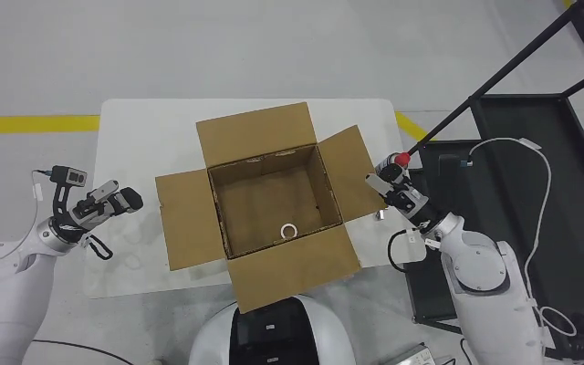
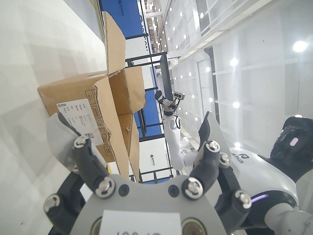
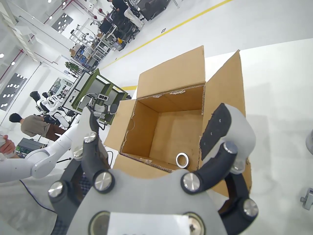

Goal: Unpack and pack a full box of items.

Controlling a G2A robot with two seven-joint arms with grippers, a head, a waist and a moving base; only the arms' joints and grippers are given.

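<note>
From above, the box (image 1: 265,137) sits mid-frame on the table (image 1: 146,128), mouth up and flaps splayed, with its long axis running left-right and tipped slightly up to the right. A ring (image 1: 289,229) lies flat inside, and my left pincer (image 1: 126,200) and right pincer (image 1: 379,179) flank it. In my left wrist view, my left pincer (image 2: 132,121) gapes wide and empty, with the box (image 2: 73,91) at centre-left. In my right wrist view, my right pincer (image 3: 154,113) is spread wide and empty over the box (image 3: 171,99), and the ring (image 3: 182,159) sits at lower centre.

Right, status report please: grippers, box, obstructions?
Left gripper open, empty. Right gripper open, empty. Cardboard box flaps splayed, one white ring inside. Opening unobstructed.
</note>
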